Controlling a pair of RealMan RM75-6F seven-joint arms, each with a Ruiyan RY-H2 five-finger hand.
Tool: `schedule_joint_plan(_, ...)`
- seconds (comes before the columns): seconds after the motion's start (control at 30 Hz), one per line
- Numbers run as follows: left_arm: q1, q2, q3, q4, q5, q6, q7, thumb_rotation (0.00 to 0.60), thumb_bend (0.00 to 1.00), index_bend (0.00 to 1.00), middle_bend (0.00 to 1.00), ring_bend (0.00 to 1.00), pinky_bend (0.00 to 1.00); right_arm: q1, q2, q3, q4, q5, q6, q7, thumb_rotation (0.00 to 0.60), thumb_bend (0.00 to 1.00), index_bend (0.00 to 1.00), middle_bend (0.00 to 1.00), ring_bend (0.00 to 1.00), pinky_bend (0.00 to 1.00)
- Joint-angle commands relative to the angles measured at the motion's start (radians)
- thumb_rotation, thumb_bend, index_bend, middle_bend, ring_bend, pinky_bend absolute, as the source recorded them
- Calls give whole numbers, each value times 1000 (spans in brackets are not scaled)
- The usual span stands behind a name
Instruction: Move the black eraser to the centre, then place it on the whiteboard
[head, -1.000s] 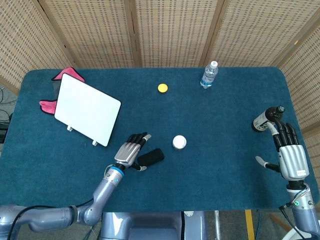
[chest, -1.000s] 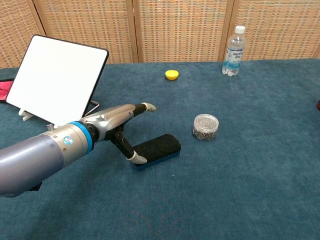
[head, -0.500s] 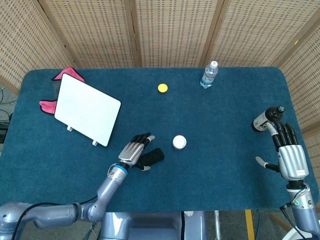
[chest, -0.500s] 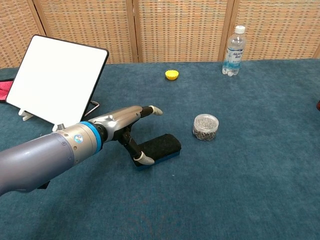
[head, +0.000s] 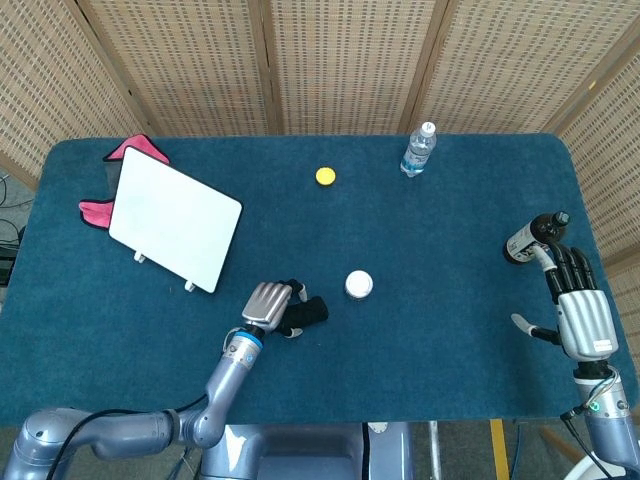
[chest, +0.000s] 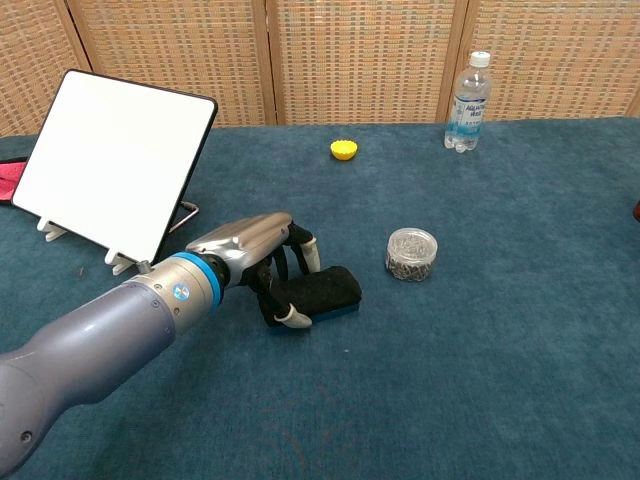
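The black eraser (head: 312, 311) (chest: 326, 287) lies on the blue table near the middle front. My left hand (head: 268, 304) (chest: 258, 246) has its fingers curled over the eraser's left end, with the thumb against the near side, gripping it while it rests on the cloth. Off to the left the whiteboard (head: 175, 232) (chest: 115, 160) leans tilted on its stand. At the right edge my right hand (head: 580, 312) is open with its fingers spread and nothing in it; only the head view shows it.
A small round jar (head: 359, 284) (chest: 411, 253) stands just right of the eraser. A yellow cap (head: 325, 176) (chest: 344, 150) and a water bottle (head: 419, 148) (chest: 467, 88) sit at the back. A dark bottle (head: 530, 238) is by the right hand. Pink cloth (head: 130, 150) lies behind the whiteboard.
My left hand moved right onto the eraser, and its fingers went from spread to curled around the eraser's left end. The right hand has stayed where it was.
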Motion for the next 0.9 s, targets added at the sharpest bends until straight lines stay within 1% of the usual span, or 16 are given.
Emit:
schedule_joint_plan(0.03, 7, -18, 3, 23, 28, 26, -9, 600, 208, 562, 434, 471, 528, 0, 0, 2, 0, -1, -1, 1, 600, 0, 0, 0, 0, 36)
schedule_joint_plan(0.2, 20, -14, 5, 26, 86, 53, -51, 600, 239, 576, 446, 482, 535, -2, 1, 3, -1, -3, -4, 2, 600, 0, 0, 0, 0, 36)
schedule_joint_plan(0.3, 31, 16, 11, -4, 136, 73, -77, 600, 240, 578, 448, 482, 535, -3, 2, 3, -2, -5, -7, 3, 600, 0, 0, 0, 0, 36)
schedule_joint_plan(0.37, 44, 61, 18, -46, 190, 95, -105, 600, 240, 577, 448, 482, 535, -4, 2, 4, -4, -6, -7, 1, 600, 0, 0, 0, 0, 36)
schedule_joint_plan(0.47, 63, 159, 41, -113, 306, 125, -179, 600, 228, 577, 448, 482, 535, -5, 3, 4, -7, -7, -8, 1, 600, 0, 0, 0, 0, 36)
schedule_joint_plan(0.53, 78, 234, 60, -131, 408, 167, -246, 600, 215, 579, 448, 482, 535, -6, 4, 4, -10, -8, -12, 1, 600, 0, 0, 0, 0, 36)
schedule_joint_plan(0.57, 90, 270, 70, -123, 460, 201, -279, 600, 208, 580, 448, 482, 535, -7, 5, 4, -12, -8, -12, 1, 600, 0, 0, 0, 0, 36)
schedule_joint_plan(0.63, 110, 310, 85, -85, 534, 263, -330, 600, 201, 585, 448, 482, 535, -7, 7, 4, -15, -8, -13, 0, 600, 0, 0, 0, 0, 35)
schedule_joint_plan(0.7, 140, 346, 91, -10, 581, 333, -392, 600, 198, 588, 448, 482, 535, -8, 9, 4, -21, -11, -12, -2, 600, 0, 0, 0, 0, 35)
schedule_joint_plan(0.8, 182, 369, 91, 93, 592, 390, -526, 600, 198, 589, 448, 482, 535, -9, 11, 2, -27, -14, -14, -4, 600, 0, 0, 0, 0, 36)
schedule_joint_plan(0.87, 210, 371, 87, 175, 580, 411, -634, 600, 197, 589, 448, 482, 535, -8, 10, 0, -33, -18, -18, -9, 600, 0, 0, 0, 0, 36)
schedule_joint_plan(0.9, 214, 368, 87, 199, 580, 416, -662, 600, 197, 589, 448, 482, 535, -8, 11, -1, -35, -20, -19, -10, 600, 0, 0, 0, 0, 36)
